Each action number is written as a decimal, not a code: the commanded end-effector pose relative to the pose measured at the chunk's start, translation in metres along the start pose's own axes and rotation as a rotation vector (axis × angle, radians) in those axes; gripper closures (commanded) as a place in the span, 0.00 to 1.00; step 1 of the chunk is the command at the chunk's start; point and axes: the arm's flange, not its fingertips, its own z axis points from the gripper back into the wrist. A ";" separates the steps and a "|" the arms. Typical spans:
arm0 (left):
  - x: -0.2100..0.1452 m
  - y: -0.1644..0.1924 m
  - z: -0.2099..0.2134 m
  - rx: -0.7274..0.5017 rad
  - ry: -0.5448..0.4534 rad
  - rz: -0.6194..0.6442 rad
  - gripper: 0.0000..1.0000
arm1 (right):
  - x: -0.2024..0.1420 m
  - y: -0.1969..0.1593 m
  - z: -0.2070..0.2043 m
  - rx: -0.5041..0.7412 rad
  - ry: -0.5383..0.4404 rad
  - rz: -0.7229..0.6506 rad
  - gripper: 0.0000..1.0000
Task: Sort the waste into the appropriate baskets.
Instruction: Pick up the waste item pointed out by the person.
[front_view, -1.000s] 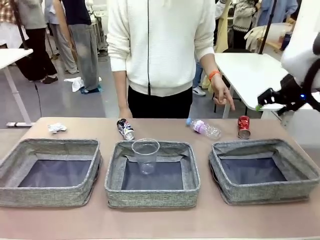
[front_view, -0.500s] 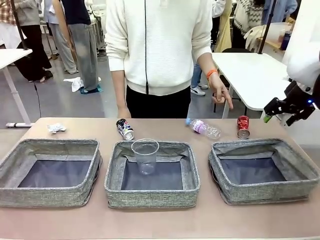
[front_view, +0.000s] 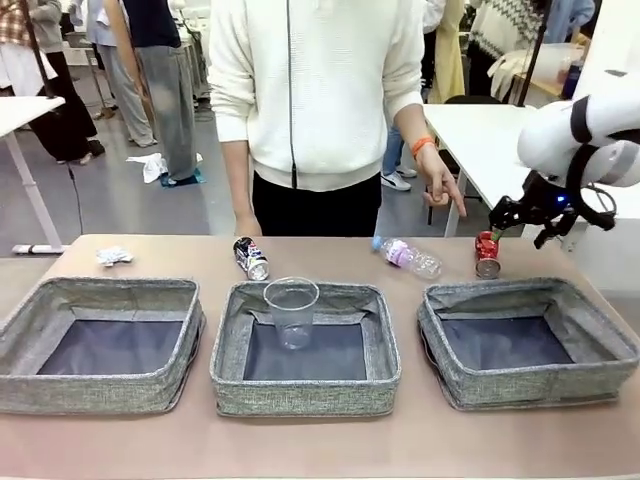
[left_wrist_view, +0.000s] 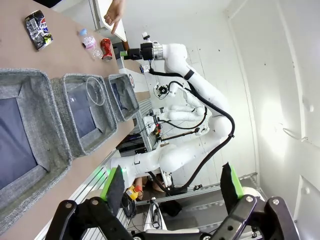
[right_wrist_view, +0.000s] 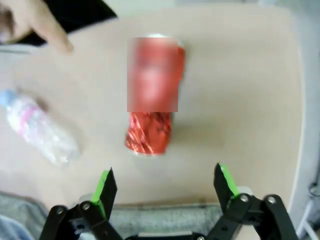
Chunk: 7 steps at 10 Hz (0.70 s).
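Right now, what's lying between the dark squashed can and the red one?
In the front view, a clear bottle lies on its side between the dark blue-silver can and the red can.

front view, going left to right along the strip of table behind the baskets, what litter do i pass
crumpled white paper → crushed dark blue-silver can → clear bottle → crushed red can

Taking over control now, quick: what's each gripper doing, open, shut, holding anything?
Left gripper: open, empty.
Right gripper: open, empty, poised over the crushed red can.
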 end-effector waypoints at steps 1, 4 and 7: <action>-0.001 -0.006 0.001 -0.008 0.005 0.013 0.00 | 0.038 0.011 -0.006 -0.050 0.010 -0.084 0.00; -0.001 -0.006 0.001 -0.008 0.005 0.013 0.00 | 0.070 0.015 -0.040 -0.090 0.131 -0.059 0.00; -0.001 -0.006 0.001 -0.008 0.005 0.013 0.00 | 0.076 0.009 -0.068 -0.118 0.099 -0.134 0.00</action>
